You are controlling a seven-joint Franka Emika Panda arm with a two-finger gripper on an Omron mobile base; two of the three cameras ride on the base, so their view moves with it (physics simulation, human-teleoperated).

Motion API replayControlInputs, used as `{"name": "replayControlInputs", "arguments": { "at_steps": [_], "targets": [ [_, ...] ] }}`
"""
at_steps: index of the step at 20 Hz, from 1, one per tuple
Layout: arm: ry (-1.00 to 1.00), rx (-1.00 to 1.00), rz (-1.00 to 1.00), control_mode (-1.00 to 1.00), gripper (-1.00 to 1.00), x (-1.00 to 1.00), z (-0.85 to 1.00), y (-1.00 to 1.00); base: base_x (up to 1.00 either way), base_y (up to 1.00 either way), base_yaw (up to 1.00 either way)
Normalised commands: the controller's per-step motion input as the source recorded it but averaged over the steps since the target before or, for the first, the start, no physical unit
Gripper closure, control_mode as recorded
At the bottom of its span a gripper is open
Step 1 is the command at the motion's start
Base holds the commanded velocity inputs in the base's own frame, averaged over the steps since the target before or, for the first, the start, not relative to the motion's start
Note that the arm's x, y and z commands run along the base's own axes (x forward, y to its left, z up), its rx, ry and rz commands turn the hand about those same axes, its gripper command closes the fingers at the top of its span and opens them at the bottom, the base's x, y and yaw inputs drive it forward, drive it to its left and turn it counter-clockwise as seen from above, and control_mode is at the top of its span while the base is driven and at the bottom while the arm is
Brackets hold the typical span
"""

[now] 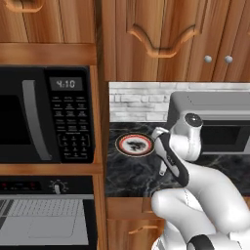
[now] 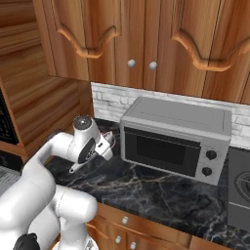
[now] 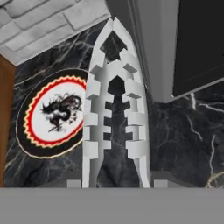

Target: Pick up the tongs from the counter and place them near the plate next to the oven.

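**Tongs in the pincer, hanging beside the plate**

The pincer (image 3: 116, 181) is gripping the tongs (image 3: 114, 109) by their rear end, its jaws closed on the two arms, so the tongs are pointing away from the hand over the table (image 3: 183, 131). In the hand view they are hanging just right of the plate (image 3: 50, 113), their left arm overlapping its rim in the picture; whether they are touching it I cannot tell. In the left base view the pincer (image 1: 162, 168) is sitting just right of the plate (image 1: 135, 145).

The tongs are looking light, stiff and slim. Smooth metal is likely making them slippery, and the springy arms are probably pushing back against the grip. Holding near the joined end is leaving a long free tip that may be swinging.

Room is tight. The grey oven (image 3: 175, 43) is standing close on the right, the brick wall (image 3: 48, 26) is closing the back, and a wooden panel (image 3: 4, 127) is bounding the left beyond the plate. The bare strip between plate and oven is looking like the safest landing spot.
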Motion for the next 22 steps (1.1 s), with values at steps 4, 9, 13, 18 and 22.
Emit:
{"name": "replayControlInputs", "arguments": {
  "at_steps": [4, 9, 13, 18, 22],
  "targets": [
    [0.15, 0.0, 0.0, -1.0, 1.0, 0.06, -0.36, 0.0, 0.0, 0.0, 0.0],
    [0.19, 0.0, 0.0, -1.0, 1.0, 0.26, -0.44, 0.0, 0.0, 0.0, 0.0],
    [0.15, 0.0, 0.0, -1.0, 1.0, 0.26, -0.42, 0.0, 0.0, 0.0, 0.0],
    [0.09, 0.0, 0.0, -1.0, 1.0, 0.41, -0.39, 0.0, 0.0, 0.0, 0.0],
    [0.06, 0.0, 0.0, -1.0, 1.0, 0.47, -0.44, -0.01, 0.0, 0.0, 0.0]
  ]
}}
